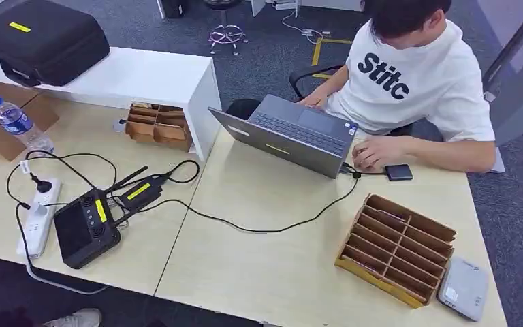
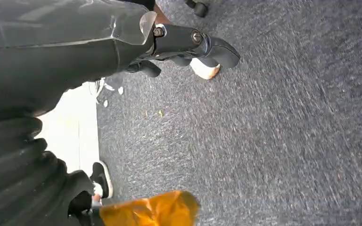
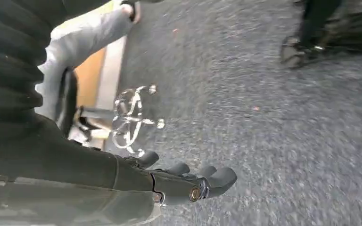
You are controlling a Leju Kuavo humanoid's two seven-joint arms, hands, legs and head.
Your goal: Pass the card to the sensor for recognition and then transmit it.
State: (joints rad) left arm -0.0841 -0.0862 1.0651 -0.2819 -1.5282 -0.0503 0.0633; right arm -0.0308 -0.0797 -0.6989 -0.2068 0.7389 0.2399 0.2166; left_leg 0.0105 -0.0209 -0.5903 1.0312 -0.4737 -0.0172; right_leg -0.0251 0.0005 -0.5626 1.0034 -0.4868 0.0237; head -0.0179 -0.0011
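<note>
A brown cardboard rack with several slots [image 1: 396, 248] lies on the table's right side. Beside it, at the front right corner, sits a flat grey box [image 1: 463, 288]. A small black square device [image 1: 398, 172] lies by the person's hand. Whether cards stand in the slots is too small to tell. My left hand [image 2: 184, 44] hangs over the grey carpet, fingers loosely extended and holding nothing. Over the carpet too hangs my right hand [image 3: 184, 181], its fingers spread and nothing in them.
A person in a white shirt [image 1: 415, 82] sits at the far side, at a grey laptop [image 1: 293, 133] with a cable trailing across the table. To the left lie a black controller [image 1: 85, 228], a power strip [image 1: 37, 218], a water bottle [image 1: 17, 122] and a second cardboard rack [image 1: 159, 125].
</note>
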